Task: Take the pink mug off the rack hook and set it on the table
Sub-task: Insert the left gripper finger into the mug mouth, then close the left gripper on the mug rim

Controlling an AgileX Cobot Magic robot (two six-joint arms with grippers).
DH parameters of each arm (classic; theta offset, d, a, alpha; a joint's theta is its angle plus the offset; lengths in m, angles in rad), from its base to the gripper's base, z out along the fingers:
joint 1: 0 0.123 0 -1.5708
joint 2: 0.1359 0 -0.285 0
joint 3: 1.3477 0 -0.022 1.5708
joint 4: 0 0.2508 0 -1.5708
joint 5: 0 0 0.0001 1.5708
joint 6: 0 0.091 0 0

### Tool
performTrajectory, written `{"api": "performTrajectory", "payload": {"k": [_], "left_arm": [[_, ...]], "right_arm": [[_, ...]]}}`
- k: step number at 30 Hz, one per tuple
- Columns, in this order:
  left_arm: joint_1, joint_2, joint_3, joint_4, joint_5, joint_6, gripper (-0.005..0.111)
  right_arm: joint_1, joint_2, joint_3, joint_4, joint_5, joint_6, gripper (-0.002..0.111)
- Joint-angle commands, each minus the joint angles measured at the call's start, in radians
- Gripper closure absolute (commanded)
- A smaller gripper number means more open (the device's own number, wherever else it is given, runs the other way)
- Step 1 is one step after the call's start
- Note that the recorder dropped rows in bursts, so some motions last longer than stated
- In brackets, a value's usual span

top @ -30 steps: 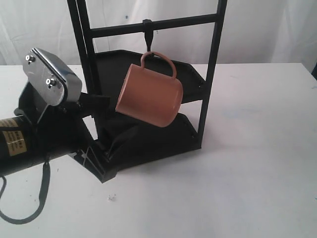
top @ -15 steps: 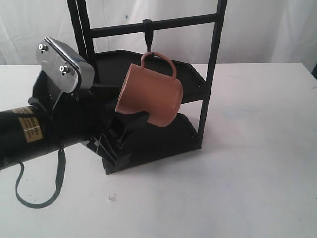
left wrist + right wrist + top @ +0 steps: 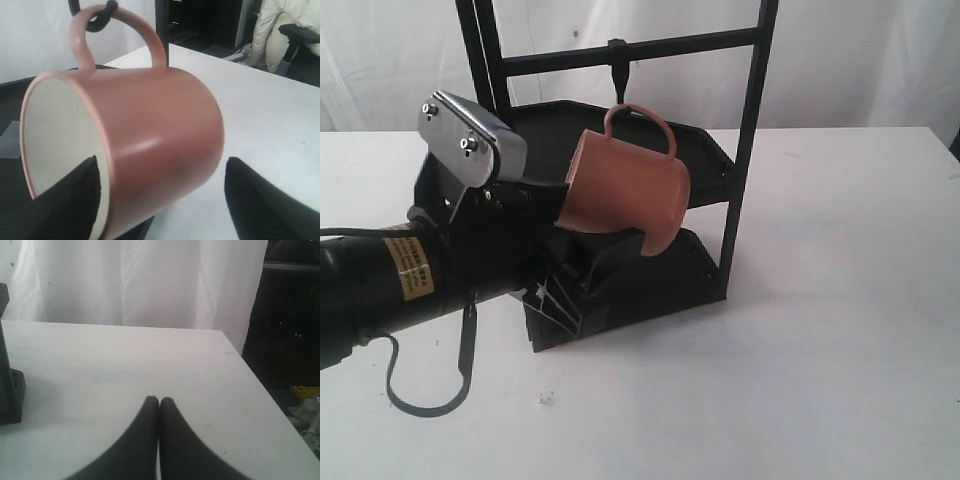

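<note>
My left hand (image 3: pixel 162 167) is spread wide, with the pink mug (image 3: pixel 623 196) lying between its fingers. One finger (image 3: pixel 65 200) sits at the mug's open mouth and the other is out past its base. I cannot tell whether either finger touches the mug.

The mug hangs between the fingers of my left hand. Its handle loop is caught on the small black hook (image 3: pixel 618 72), which is fixed to the crossbar of the rack (image 3: pixel 748 150). The mug is tilted, with its cream-white inside turned back toward my left wrist and its base pointing away from me. It is clear of the white counter (image 3: pixel 820 350), and the rack's two black shelves stand just beyond my fingers.

My right hand (image 3: pixel 159 402) has its two fingers pressed together with nothing between them. It is low over a bare stretch of counter, well apart from the mug. From that wrist only a foot of the rack shows, off to one side.
</note>
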Motion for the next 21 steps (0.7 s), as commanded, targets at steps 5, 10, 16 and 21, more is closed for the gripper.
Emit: {"api": "performTrajectory", "payload": {"k": [5,10,16,21], "left_arm": [[0.001,0.030,-0.017,0.014,-0.067,-0.051,0.035],[0.001,0.090,-0.068,0.043,-0.067,-0.085,0.035],[0.001,0.138,-0.098,0.045,-0.072,-0.087,0.035],[0.001,0.156,-0.098,0.045,-0.077,-0.087,0.035]], "right_arm": [[0.001,-0.006,0.007,-0.001,-0.004,0.026,0.108],[0.001,-0.006,0.007,-0.001,-0.004,0.020,0.108],[0.001,-0.006,0.007,-0.001,-0.004,0.020,0.108],[0.001,-0.006,0.007,-0.001,-0.004,0.020,0.108]]}}
